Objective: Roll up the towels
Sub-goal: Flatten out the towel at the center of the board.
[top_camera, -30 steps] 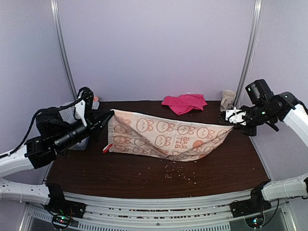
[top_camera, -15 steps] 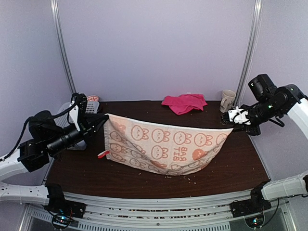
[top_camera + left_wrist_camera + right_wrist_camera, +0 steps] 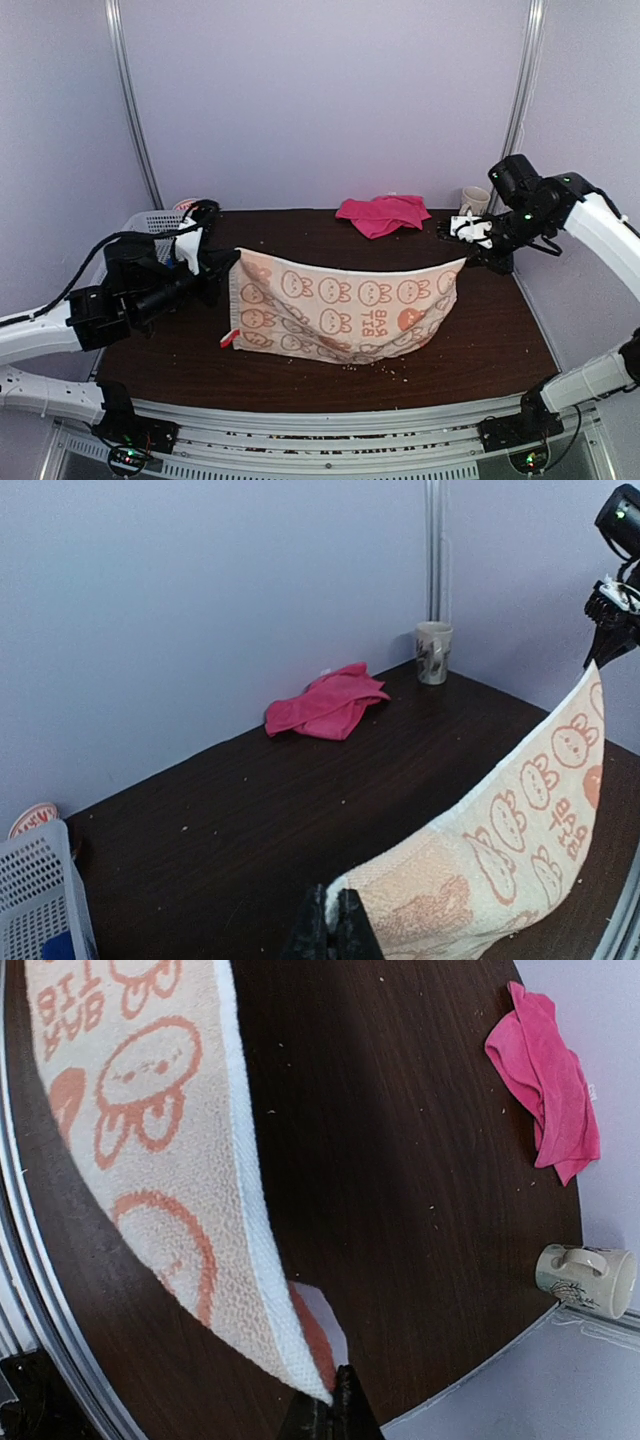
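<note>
The cream towel (image 3: 340, 305) with the orange cartoon pattern hangs spread in the air between my two grippers, its lower edge sagging toward the table. My left gripper (image 3: 228, 262) is shut on its left top corner, which shows in the left wrist view (image 3: 345, 905). My right gripper (image 3: 467, 262) is shut on its right top corner, which shows in the right wrist view (image 3: 318, 1392). A small loop (image 3: 228, 338) hangs at the towel's lower left. The pink towel (image 3: 383, 213) lies crumpled at the back of the table, also in the left wrist view (image 3: 325, 702) and the right wrist view (image 3: 547, 1085).
A cream mug (image 3: 474, 203) stands at the back right, close behind my right arm. A white lattice basket (image 3: 150, 222) sits at the back left behind my left arm. Crumbs lie scattered on the dark wooden table (image 3: 500, 340) near its front edge.
The right gripper moved inward and the left gripper moved down, both still holding the cream towel's corners. The towel hangs narrower and lower, with more slack along its top edge.
</note>
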Tool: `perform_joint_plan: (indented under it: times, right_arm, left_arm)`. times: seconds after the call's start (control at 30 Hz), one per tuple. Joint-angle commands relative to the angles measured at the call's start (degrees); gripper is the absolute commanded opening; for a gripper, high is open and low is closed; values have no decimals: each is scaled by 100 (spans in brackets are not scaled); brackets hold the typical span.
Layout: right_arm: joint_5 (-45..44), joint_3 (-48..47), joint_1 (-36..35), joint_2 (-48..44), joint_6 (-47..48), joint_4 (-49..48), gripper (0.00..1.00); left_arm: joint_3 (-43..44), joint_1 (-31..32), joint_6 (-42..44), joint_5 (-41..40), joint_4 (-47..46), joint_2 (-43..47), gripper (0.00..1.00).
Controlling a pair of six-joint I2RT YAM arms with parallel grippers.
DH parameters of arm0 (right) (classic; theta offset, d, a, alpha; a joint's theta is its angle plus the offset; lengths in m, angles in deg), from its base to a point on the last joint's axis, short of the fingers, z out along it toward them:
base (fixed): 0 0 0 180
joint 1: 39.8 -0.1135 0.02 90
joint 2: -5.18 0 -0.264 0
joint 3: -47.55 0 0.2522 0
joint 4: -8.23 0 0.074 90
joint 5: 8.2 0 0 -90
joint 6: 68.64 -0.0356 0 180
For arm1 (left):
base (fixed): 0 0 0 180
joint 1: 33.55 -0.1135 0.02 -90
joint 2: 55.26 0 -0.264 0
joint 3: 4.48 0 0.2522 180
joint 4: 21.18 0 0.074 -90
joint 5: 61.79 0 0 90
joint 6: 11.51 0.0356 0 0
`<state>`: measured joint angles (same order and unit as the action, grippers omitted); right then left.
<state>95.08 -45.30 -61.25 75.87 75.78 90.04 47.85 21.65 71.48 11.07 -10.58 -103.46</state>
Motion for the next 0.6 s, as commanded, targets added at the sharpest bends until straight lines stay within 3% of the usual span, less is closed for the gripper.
perform_joint_plan:
  times: [0.0,0.17,0.33,0.57]
  right_arm:
    - [-863,-205,94,1323,-922,-1324,0]
    - [-1555,-1148,182,3000,-1381,-2032,0]
    - [-2092,-2294,276,4548,-1603,-2681,0]
    - [-2309,-2947,300,5623,-1496,-3637,0]
  left_arm:
    - [165,-759,-568,-440,-519,-1086,0]
    - [727,-1699,-565,77,-1364,-3041,0]
    - [1772,-2094,-243,-96,-1986,-5077,0]
    - [2617,-2291,398,-126,-2708,-6430,0]
